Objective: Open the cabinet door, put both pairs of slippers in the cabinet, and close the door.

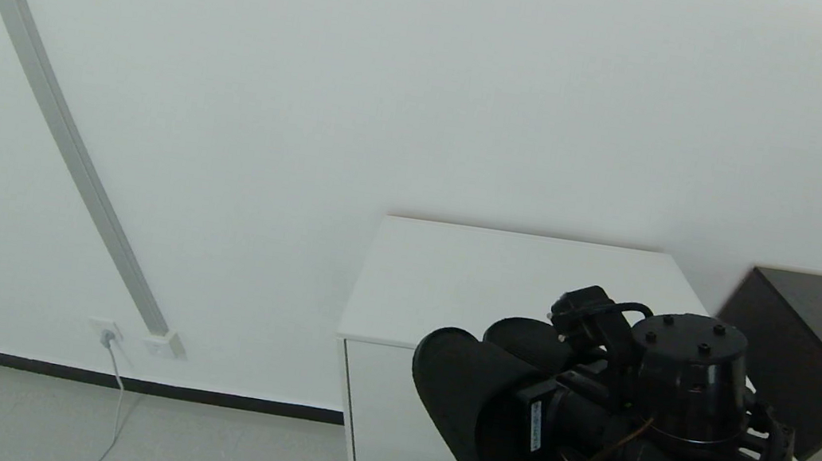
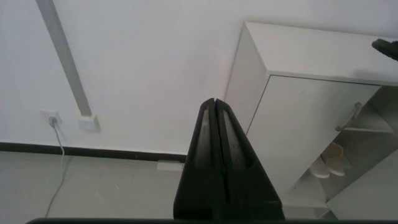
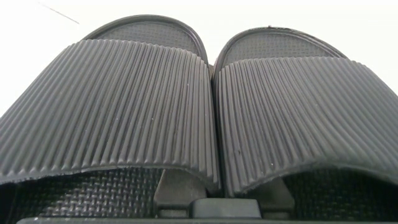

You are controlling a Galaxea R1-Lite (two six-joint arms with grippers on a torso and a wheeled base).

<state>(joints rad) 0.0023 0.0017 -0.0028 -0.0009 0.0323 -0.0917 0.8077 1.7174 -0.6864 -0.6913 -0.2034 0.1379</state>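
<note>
My right gripper (image 3: pixel 214 194) pinches both black ribbed rubber slippers (image 3: pixel 149 106) at once, left gripper (image 2: pixel 215 143) jaws pressed together, so one might slide out nearing the white cabinet (image 1: pixel 499 291).

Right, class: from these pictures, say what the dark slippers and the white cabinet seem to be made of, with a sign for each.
Dark grey ribbed slippers: likely moulded rubber or foam plastic, matt; straps carry even ridges, footbeds a pressed weave texture. White box-shaped cabinet: probably painted or laminated board, smooth; flat panels, crisp edges, no grain.
</note>
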